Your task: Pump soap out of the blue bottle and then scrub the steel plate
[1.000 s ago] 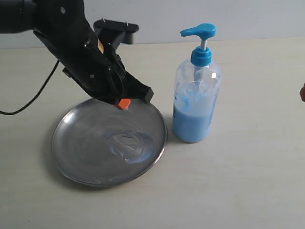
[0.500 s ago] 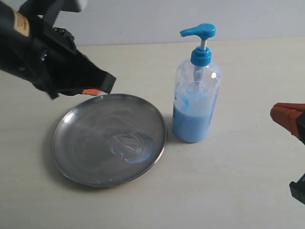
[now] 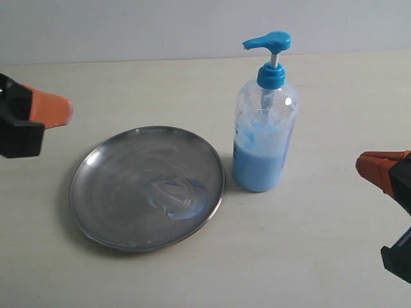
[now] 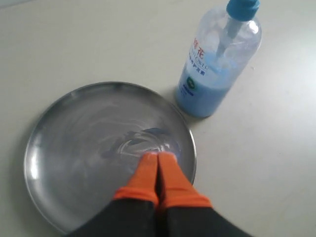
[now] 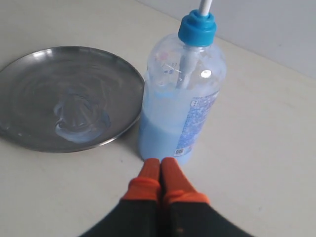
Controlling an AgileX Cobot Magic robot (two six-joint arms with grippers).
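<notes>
left gripper (image 4: 158,158) fingers pressed together, gripping nothing, off the steel plate (image 3: 103,192); right gripper (image 5: 160,163) same, facing the blue bottle (image 3: 264,138). Bottle upright on table (image 3: 308,256) just beside plate; soap smear (image 3: 176,196) on plate (swirled, pale blue)

Beige tabletop (image 3: 308,256), pale grey wall (image 3: 160,25)

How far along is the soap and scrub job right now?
The soap lies smeared in swirls on the steel plate, so pumping and some scrubbing look done. In hand: nothing; the left gripper and right gripper are shut, empty. Left: possibly more scrubbing, since a pale blue patch remains.
</notes>
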